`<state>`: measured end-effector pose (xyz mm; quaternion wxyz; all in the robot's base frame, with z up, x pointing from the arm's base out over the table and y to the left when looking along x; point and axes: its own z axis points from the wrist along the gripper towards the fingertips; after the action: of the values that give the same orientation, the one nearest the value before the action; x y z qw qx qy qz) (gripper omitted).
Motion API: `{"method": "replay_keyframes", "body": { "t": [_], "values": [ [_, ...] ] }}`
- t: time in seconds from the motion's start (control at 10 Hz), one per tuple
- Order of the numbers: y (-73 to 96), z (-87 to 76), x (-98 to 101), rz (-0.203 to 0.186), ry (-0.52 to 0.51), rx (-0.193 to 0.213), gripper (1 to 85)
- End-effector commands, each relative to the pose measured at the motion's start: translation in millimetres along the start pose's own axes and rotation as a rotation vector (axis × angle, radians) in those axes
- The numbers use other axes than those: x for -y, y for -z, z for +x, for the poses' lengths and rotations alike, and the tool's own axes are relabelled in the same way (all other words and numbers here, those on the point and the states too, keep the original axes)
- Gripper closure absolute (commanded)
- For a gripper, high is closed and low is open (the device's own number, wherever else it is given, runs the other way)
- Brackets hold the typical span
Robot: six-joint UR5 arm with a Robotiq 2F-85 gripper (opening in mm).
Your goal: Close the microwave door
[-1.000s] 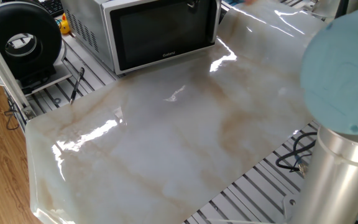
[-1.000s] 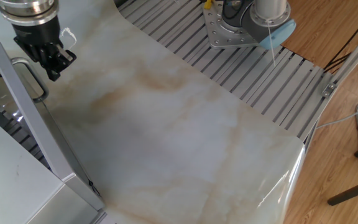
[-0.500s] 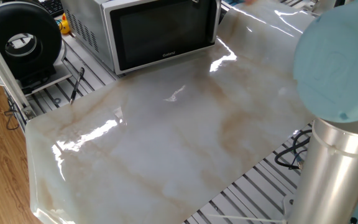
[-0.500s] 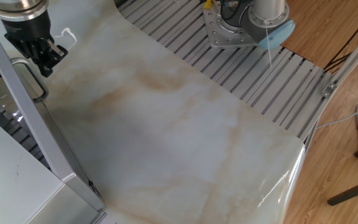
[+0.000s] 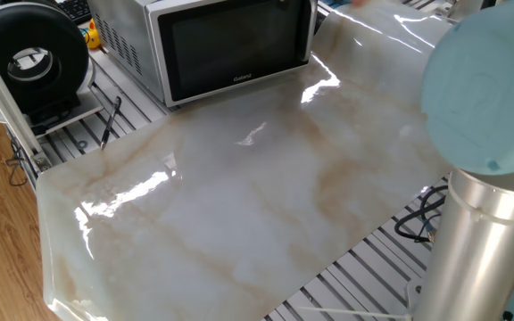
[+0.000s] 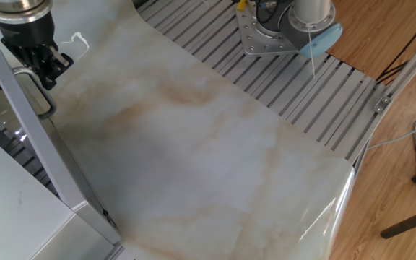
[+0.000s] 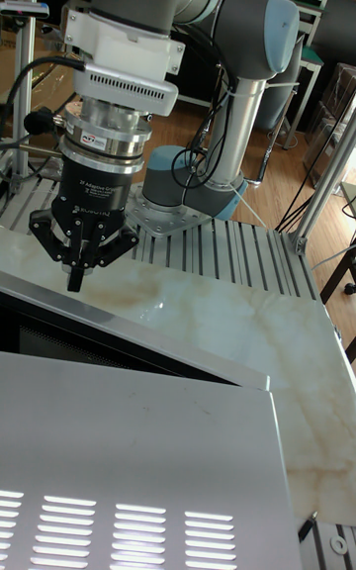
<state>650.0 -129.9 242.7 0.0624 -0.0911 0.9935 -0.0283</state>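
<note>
The silver-grey microwave (image 5: 132,40) stands at the back of the table, its top (image 7: 129,471) filling the bottom of the tall fixed view. The microwave door (image 5: 226,45) is dark glass in a silver frame. A narrow dark gap shows between its top edge (image 7: 148,328) and the body, so it stands slightly ajar. My gripper (image 6: 48,78) points down with its fingers (image 7: 75,278) together and nothing held. It hangs just outside the door's free end, by the handle (image 6: 38,97). I cannot tell if it touches.
A round black fan-like device (image 5: 29,53) sits left of the microwave, with a small yellow object (image 5: 92,36) between them. A glossy marble sheet (image 5: 257,196) covers the slatted table. The arm's base (image 6: 280,29) stands across the table from the microwave and its column (image 5: 480,241) blocks the right.
The gripper has moved a little closer to the door's handle end. The door itself shows no visible movement.
</note>
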Motion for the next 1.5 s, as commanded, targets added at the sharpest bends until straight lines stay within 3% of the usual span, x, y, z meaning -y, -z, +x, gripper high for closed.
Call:
{"method": "replay_keyframes", "body": {
  "t": [0.0, 0.7, 1.1, 1.3, 1.4],
  "values": [
    [1.2, 1.2, 2.1, 0.004, 0.002, -0.003, 84.3],
    [0.7, 3.2, 11.8, -0.008, 0.036, -0.033, 84.3],
    [1.4, 7.1, 21.5, 0.005, 0.075, -0.058, 84.3],
    [1.6, 6.1, 19.3, -0.003, 0.063, -0.053, 84.3],
    [1.5, 0.6, 11.8, -0.031, 0.043, -0.031, 84.3]
  ]
}}
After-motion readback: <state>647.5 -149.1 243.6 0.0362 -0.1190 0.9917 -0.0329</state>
